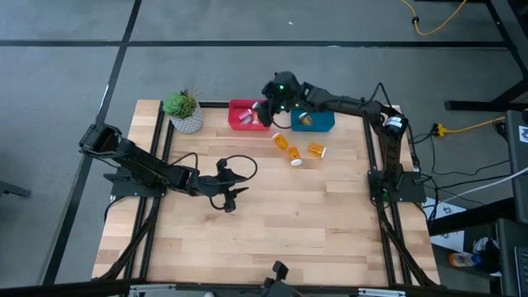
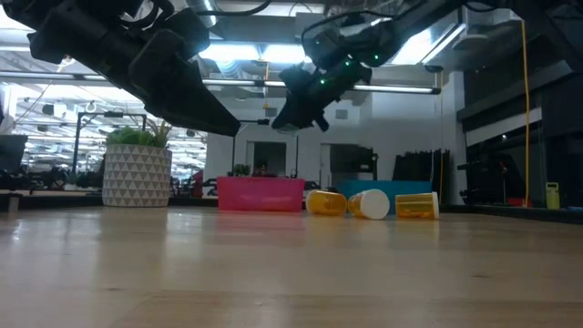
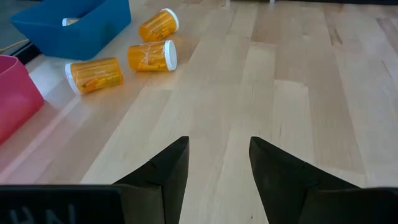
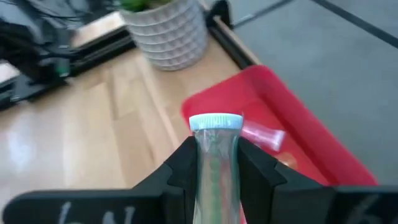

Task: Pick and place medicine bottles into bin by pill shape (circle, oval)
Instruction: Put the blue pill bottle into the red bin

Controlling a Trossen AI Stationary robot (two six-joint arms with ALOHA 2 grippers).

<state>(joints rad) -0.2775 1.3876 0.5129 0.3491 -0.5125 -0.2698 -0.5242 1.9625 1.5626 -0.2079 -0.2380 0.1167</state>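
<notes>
My right gripper (image 1: 271,107) hovers over the right end of the red bin (image 1: 245,115) and is shut on a slim clear-teal vial (image 4: 215,155) with a pale blue cap (image 4: 216,121). A pink vial (image 4: 263,134) lies inside the red bin (image 4: 292,143). Three orange bottles with white caps (image 1: 281,141) (image 1: 294,156) (image 1: 317,150) lie on their sides on the table, in front of the blue bin (image 1: 313,122). My left gripper (image 1: 230,195) is open and empty, well above the table at mid-left, and points toward the bottles (image 3: 151,56). My right gripper pinches the vial's body (image 4: 215,163), just below the cap, between its two fingers (image 4: 183,163). The vial lies along the fingers, and its capped end sticks out past their tips. It is lifted clear, above the red bin.
A potted plant in a white patterned pot (image 1: 186,113) stands at the far left, next to the red bin. A white-capped thing lies in the blue bin (image 3: 73,22). Bare wood spreads over the near half of the table (image 1: 272,239).
</notes>
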